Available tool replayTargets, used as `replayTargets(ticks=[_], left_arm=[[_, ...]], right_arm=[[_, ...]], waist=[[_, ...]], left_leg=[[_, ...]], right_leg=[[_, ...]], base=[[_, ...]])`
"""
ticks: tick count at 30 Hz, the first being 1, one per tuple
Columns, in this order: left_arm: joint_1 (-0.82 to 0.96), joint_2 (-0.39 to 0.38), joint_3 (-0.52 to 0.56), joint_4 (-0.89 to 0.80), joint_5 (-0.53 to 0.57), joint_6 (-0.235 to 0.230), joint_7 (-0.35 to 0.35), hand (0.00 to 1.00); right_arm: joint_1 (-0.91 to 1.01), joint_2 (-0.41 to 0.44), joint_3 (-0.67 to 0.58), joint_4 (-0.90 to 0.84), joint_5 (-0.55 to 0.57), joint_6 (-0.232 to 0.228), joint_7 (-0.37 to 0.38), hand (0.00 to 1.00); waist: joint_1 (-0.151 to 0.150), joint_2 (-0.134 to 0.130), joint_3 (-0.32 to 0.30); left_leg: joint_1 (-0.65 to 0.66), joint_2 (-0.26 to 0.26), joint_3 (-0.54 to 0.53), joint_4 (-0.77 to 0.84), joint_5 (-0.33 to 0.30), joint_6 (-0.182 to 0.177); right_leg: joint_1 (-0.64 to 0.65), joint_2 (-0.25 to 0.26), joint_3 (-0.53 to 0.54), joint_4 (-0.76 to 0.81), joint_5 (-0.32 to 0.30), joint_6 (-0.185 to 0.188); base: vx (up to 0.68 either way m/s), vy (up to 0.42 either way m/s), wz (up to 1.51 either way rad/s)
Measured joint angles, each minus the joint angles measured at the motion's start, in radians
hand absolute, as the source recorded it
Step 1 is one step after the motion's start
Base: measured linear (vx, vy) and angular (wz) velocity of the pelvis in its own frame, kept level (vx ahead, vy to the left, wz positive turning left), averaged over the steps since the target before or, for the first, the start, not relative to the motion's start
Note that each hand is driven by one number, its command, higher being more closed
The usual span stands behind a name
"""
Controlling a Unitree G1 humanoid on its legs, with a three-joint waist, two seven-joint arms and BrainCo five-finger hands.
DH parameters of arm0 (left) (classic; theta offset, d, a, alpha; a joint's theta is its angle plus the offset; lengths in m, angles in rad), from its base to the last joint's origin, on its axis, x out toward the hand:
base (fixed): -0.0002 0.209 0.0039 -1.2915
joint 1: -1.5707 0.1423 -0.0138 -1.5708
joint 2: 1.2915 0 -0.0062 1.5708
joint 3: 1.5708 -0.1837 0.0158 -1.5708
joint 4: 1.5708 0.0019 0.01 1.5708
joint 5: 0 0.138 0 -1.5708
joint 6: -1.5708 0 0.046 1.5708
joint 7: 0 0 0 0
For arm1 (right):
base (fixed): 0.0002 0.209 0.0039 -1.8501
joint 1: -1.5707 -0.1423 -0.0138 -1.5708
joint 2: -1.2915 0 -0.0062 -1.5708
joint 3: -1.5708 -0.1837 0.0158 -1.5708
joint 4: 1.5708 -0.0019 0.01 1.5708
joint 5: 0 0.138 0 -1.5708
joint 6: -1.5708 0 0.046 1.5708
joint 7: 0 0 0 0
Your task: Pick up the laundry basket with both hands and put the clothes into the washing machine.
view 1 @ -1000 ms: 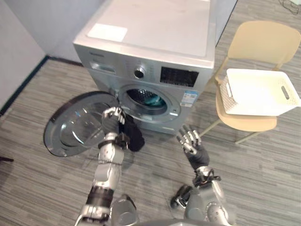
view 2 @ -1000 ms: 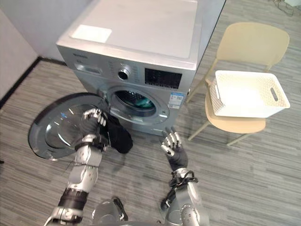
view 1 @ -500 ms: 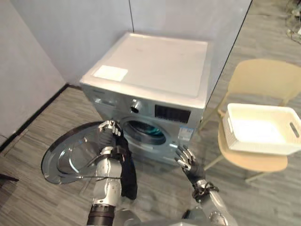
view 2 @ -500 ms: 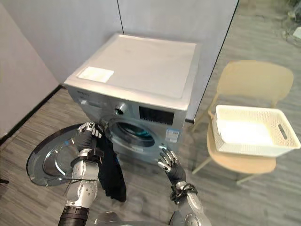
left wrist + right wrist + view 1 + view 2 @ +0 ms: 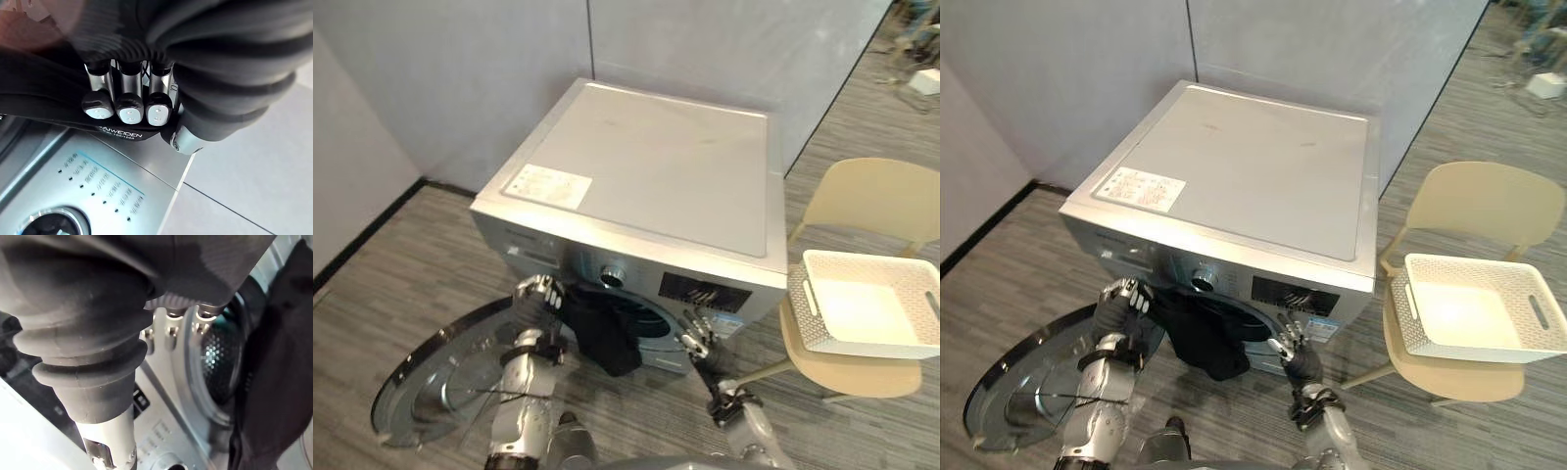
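Clothing, one black garment (image 5: 603, 335), is pinched by the curled fingers (image 5: 127, 108) of the left robot hand (image 5: 536, 296). This hand is held just in front of the washing machine (image 5: 646, 176), so that the cloth hangs across the round mouth of the drum (image 5: 215, 357). It cannot be told whether any part is already inside. The right robot hand (image 5: 697, 335) is raised beside the mouth with fingers spread and nothing in it, probably ready to push the cloth in. The door (image 5: 431, 392) is swung fully open to the left, out of the way. The white laundry basket (image 5: 815, 328) is set on the beige chair (image 5: 871, 201) at the right and appears empty.
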Motion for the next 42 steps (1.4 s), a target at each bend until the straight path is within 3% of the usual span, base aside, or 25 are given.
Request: replayTargets(ticks=[1,3,4,7,8,9,12,15,17,20,21,26,30,31,35,39,42], left_arm=[[0.008,0.0,0.008,0.019,-0.005,0.002,-0.011,1.0],[0.006,-0.003,0.004,0.035,-0.021,0.004,-0.026,1.0],[-0.016,-0.003,-0.003,0.063,-0.022,0.005,-0.037,1.0],[-0.118,-0.025,-0.017,0.091,-0.047,0.001,-0.047,1.0],[-0.165,-0.044,-0.017,0.109,-0.071,-0.003,-0.046,1.0],[-0.203,-0.06,-0.022,0.13,-0.093,-0.005,-0.04,1.0],[-0.236,-0.078,-0.045,0.138,-0.164,-0.01,-0.028,1.0],[-0.328,-0.099,-0.041,0.133,-0.211,-0.029,0.003,1.0],[-0.423,-0.107,-0.031,0.09,-0.219,-0.045,0.043,1.0],[-0.53,-0.116,-0.002,0.013,-0.219,-0.071,0.101,1.0],[-0.576,-0.112,0.009,-0.014,-0.219,-0.083,0.13,1.0],[-0.756,-0.026,0.105,-0.082,-0.229,-0.143,0.233,1.0],[-0.941,0.116,0.117,-0.082,-0.278,-0.178,0.285,1.0],[-0.94,0.121,0.084,-0.119,-0.285,-0.243,0.285,1.0],[-0.998,0.195,0.024,-0.163,-0.315,-0.316,0.284,1.0],[-1.152,0.285,-0.025,-0.155,-0.327,-0.316,0.304,1.0],[-1.235,0.323,-0.048,-0.13,-0.326,-0.301,0.313,1.0]], right_arm=[[-0.012,0.001,0.031,0.0,0.0,0.002,0.007,0.0],[-0.023,-0.003,0.062,0.0,0.0,0.005,0.023,0.0],[-0.031,-0.004,0.07,0.0,0.0,0.007,0.029,0.0],[-0.075,-0.044,0.079,-0.005,0.003,0.008,0.041,0.0],[-0.115,-0.059,0.079,-0.005,0.005,0.008,0.039,0.0],[-0.143,-0.08,0.075,-0.004,0.007,0.009,0.038,0.0],[-0.184,-0.096,0.075,-0.005,0.027,0.003,0.034,0.0],[-0.209,-0.096,0.07,-0.059,0.037,-0.019,-0.002,0.0],[-0.187,-0.089,0.062,-0.183,0.035,-0.038,-0.037,0.0],[-0.124,-0.062,0.032,-0.294,0.033,-0.067,-0.078,0.0],[-0.11,-0.059,0.031,-0.3,0.036,-0.067,-0.096,0.0],[-0.08,-0.057,0.011,-0.345,0.079,-0.075,-0.112,0.0],[-0.073,-0.041,0.001,-0.385,0.095,-0.106,-0.109,0.0],[-0.065,-0.033,-0.018,-0.408,0.096,-0.122,-0.109,0.0],[-0.068,-0.025,-0.047,-0.441,0.133,-0.148,-0.109,0.0],[-0.067,0.012,-0.078,-0.446,0.229,-0.16,-0.099,0.0],[-0.067,0.016,-0.082,-0.446,0.279,-0.15,-0.092,0.0]], waist=[[-0.003,0.006,0.003],[-0.004,0.016,0.01],[-0.016,0.025,0.028],[-0.017,0.039,0.089],[-0.012,0.057,0.141],[-0.014,0.062,0.192],[-0.014,0.03,0.247],[-0.008,0.019,0.311],[-0.008,0.014,0.363],[-0.01,-0.005,0.379],[-0.009,-0.015,0.388],[-0.01,-0.031,0.397],[-0.011,-0.046,0.401],[-0.009,-0.055,0.401],[0.0,-0.067,0.398],[-0.003,-0.097,0.394],[-0.01,-0.103,0.394]], left_leg=[[0.017,0.013,0.043,0.007,-0.01,0.01],[0.027,0.024,0.071,0.024,-0.041,0.002],[0.009,0.026,0.066,0.053,-0.061,0.001],[-0.115,0.042,0.02,0.128,-0.081,-0.007],[-0.177,0.044,-0.011,0.152,-0.088,-0.016],[-0.215,0.048,-0.029,0.163,-0.081,-0.021],[-0.329,0.043,-0.071,0.194,-0.049,-0.03],[-0.467,0.058,-0.113,0.292,-0.038,-0.028],[-0.602,0.075,-0.137,0.388,-0.054,-0.009],[-0.793,0.087,-0.152,0.494,-0.089,-0.005],[-0.855,0.115,-0.135,0.524,-0.088,-0.004],[-1.063,0.162,-0.133,0.567,-0.059,0.015],[-1.163,0.183,-0.147,0.571,-0.039,0.034],[-1.201,0.189,-0.151,0.571,-0.038,0.035],[-1.295,0.204,-0.176,0.579,-0.022,0.036],[-1.371,0.259,-0.105,0.556,-0.017,0.034],[-1.408,0.265,-0.103,0.544,0.0,0.049]], right_leg=[[-0.003,-0.005,-0.072,-0.014,0.029,-0.037],[-0.006,-0.008,-0.102,-0.033,0.033,-0.042],[-0.009,-0.014,-0.105,-0.034,0.013,-0.017],[-0.106,-0.023,-0.132,0.046,-0.072,-0.002],[-0.157,-0.027,-0.141,0.099,-0.106,0.011],[-0.202,-0.037,-0.145,0.165,-0.129,-0.003],[-0.339,-0.074,-0.145,0.315,-0.187,-0.031],[-0.464,-0.096,-0.145,0.443,-0.213,-0.054],[-0.573,-0.12,-0.13,0.551,-0.244,-0.061],[-0.751,-0.163,-0.1,0.682,-0.307,-0.046],[-0.809,-0.172,-0.097,0.721,-0.317,-0.051],[-0.991,-0.173,-0.106,0.774,-0.317,-0.08],[-1.069,-0.151,-0.126,0.759,-0.303,-0.098],[-1.103,-0.147,-0.13,0.756,-0.302,-0.099],[-1.172,-0.134,-0.148,0.759,-0.292,-0.116],[-1.282,-0.135,-0.151,0.746,-0.28,-0.139],[-1.325,-0.132,-0.153,0.744,-0.254,-0.145]], base=[[0.0,0.214,-1.49],[-0.04,0.097,-0.76],[-0.14,0.041,-0.11],[-0.22,-0.033,0.13],[-0.32,-0.09,0.26],[-0.28,-0.09,0.27],[-0.2,-0.134,0.23],[-0.16,-0.083,0.12],[-0.17,-0.014,0.09],[-0.18,-0.018,0.15],[-0.09,-0.031,0.13],[-0.06,0.012,-0.07],[0.01,0.018,-0.2],[0.01,0.006,-0.18],[-0.02,-0.009,-0.19],[-0.09,-0.069,-0.01],[-0.09,-0.026,-0.09]])
